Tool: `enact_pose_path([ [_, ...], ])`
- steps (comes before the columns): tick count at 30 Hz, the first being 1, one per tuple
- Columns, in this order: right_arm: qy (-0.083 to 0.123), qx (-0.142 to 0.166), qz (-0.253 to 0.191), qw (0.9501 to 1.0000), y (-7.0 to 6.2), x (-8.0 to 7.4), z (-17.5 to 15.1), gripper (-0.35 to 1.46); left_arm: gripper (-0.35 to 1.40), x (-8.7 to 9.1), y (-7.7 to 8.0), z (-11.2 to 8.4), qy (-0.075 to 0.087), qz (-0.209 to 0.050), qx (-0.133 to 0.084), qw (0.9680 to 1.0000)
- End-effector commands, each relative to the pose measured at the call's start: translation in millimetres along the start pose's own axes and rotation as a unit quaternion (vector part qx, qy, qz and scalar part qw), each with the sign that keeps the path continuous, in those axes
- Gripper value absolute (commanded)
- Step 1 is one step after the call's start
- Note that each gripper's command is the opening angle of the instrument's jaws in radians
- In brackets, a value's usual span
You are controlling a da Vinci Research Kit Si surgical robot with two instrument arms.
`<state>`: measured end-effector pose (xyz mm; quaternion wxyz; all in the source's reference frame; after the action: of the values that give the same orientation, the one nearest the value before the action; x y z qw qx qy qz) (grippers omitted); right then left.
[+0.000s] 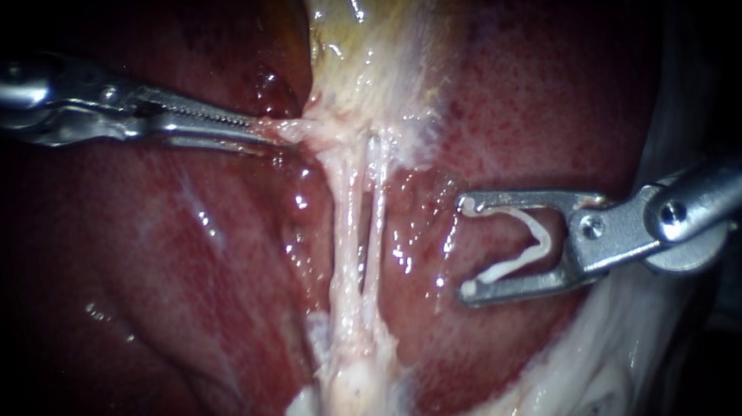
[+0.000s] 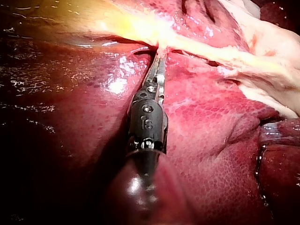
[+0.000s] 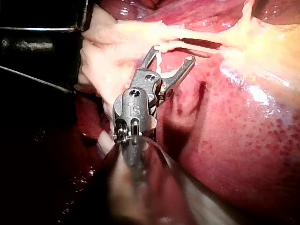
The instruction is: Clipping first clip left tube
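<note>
Nearest the endoscope, my right instrument [image 1: 468, 248] comes in from the right with its jaws spread wide, cradling a white clip [image 1: 544, 242] whose two legs rest against both jaws. The tips point toward two pale tubes that run side by side down the middle, over the dark red liver [image 1: 174, 248]. The jaws stand apart from both tubes: the right tube [image 1: 378, 225] lies between them and the left tube [image 1: 346, 232], and the clip touches neither. My left instrument [image 1: 265, 133] reaches in from the left, its toothed jaws clenched on pale tissue [image 1: 307, 131] where the tubes meet the yellowish gallbladder [image 1: 371, 39].
</note>
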<state>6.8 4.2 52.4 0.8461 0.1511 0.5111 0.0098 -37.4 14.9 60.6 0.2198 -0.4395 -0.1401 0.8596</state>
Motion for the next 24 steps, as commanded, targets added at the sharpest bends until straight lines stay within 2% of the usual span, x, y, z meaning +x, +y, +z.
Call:
enact_pose_path([
  [1,0.000,0.000,0.000,1.0000,0.0,0.0,0.0,0.50,-0.35,0.2,0.0,-0.3,0.000,0.000,-0.001,1.0000],
  [5,0.000,0.000,0.000,1.0000,0.0,0.0,0.0,0.50,-0.35,1.7,-0.5,-2.7,0.000,-0.005,-0.004,1.0000],
  [10,0.000,0.000,0.000,1.0000,0.0,0.0,0.0,0.50,-0.35,4.8,-1.2,-7.4,0.025,-0.012,0.010,0.9996],
  [12,0.000,0.000,-0.003,1.0000,0.0,0.0,0.0,0.50,-0.35,5.6,-1.2,-8.7,0.028,-0.010,0.016,0.9994],
  [18,0.003,0.006,0.028,0.9996,-0.3,0.1,1.2,0.50,-0.35,5.7,-0.9,-9.1,0.029,-0.010,0.019,0.9993],
  [21,0.007,0.014,0.060,0.9981,-0.8,0.0,3.4,0.49,-0.35,5.7,-0.9,-9.0,0.029,-0.010,0.020,0.9993],
  [24,0.016,0.022,0.100,0.9946,-1.5,-0.3,6.1,0.49,-0.35,5.7,-0.9,-9.0,0.029,-0.010,0.020,0.9993],
])
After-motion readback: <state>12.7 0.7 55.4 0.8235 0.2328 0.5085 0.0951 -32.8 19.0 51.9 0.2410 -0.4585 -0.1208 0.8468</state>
